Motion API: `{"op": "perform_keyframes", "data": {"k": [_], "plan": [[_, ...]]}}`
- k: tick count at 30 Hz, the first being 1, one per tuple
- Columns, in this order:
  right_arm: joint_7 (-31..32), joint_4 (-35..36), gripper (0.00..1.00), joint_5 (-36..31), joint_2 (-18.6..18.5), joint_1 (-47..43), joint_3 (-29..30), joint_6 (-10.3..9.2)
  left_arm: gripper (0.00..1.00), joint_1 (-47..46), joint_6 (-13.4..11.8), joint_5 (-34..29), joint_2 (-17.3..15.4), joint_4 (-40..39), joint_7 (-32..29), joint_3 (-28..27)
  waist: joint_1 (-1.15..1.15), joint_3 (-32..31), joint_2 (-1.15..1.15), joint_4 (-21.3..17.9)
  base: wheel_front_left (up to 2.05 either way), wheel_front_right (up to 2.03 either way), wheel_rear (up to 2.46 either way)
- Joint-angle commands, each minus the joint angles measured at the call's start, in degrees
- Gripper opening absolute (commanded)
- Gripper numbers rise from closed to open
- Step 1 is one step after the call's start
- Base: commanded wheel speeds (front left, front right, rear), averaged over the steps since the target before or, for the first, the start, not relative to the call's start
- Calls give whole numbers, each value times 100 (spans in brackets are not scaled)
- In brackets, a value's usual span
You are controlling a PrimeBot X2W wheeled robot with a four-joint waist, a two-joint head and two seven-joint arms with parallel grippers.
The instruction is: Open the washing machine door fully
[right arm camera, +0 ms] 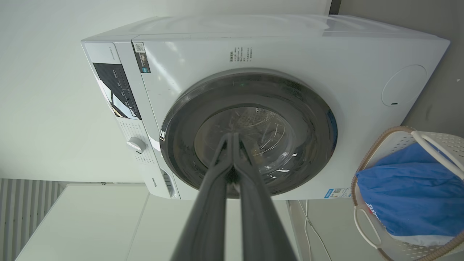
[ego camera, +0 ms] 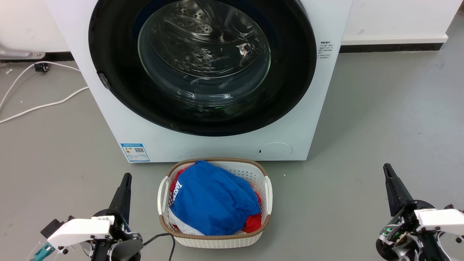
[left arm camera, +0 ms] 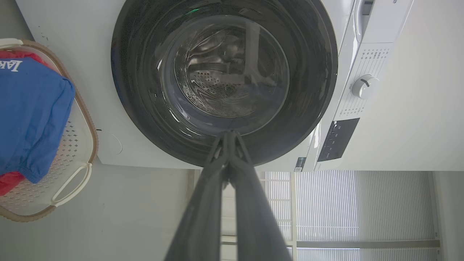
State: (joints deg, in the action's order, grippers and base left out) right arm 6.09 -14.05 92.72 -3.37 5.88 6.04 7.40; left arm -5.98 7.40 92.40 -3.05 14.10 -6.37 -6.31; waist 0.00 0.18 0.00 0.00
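Floor [ego camera: 380, 119]: grey and smooth, white cable [ego camera: 43, 106] trailing at far left.
Washing machine [ego camera: 108, 119]: white, backed against pale wall [ego camera: 398, 18], front towards head camera.
Washing machine door [ego camera: 290, 72]: closed flat on machine front, steel drum [ego camera: 195, 40] visible through its centre.
Laundry basket [ego camera: 217, 241]: just before machine, holding blue and red clothes [ego camera: 214, 199].
Left gripper [ego camera: 125, 183]: low left, fingers pressed together, well apart from door.
Right gripper [ego camera: 390, 175]: low right, fingers pressed together, well apart from door.

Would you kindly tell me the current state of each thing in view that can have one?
Large round glossy black washing machine door: closed against the big white washing machine.
Small round white flap: closed.
White plastic laundry basket with brown rim: filled with blue and red clothes.
Left gripper: shut, empty.
Right gripper: shut, empty.
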Motion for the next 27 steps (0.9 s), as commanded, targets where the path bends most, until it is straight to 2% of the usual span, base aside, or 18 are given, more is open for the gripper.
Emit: {"op": "perform_keyframes", "data": {"k": [1,13,14,27], "plan": [[15,-8,0,-28,24,57,9,17,0,-44,17,-31,8,1,-10,-26,0,0,0,0,0,0,0],[5,0,0,-3,4,0,9,0,0,-1,0,-5,1,0,-1,-2,0,0,0,0,0,0,0],[2,-18,100,-2,5,-12,4,0,100,9,-1,-3,3,22,2,8,0,0,0,0,0,0,0],[-345,212,100,-378,-51,-161,-233,2,100,-10,0,-240,-8,-75,358,449,0,6,0,4,0,0,0]]}}
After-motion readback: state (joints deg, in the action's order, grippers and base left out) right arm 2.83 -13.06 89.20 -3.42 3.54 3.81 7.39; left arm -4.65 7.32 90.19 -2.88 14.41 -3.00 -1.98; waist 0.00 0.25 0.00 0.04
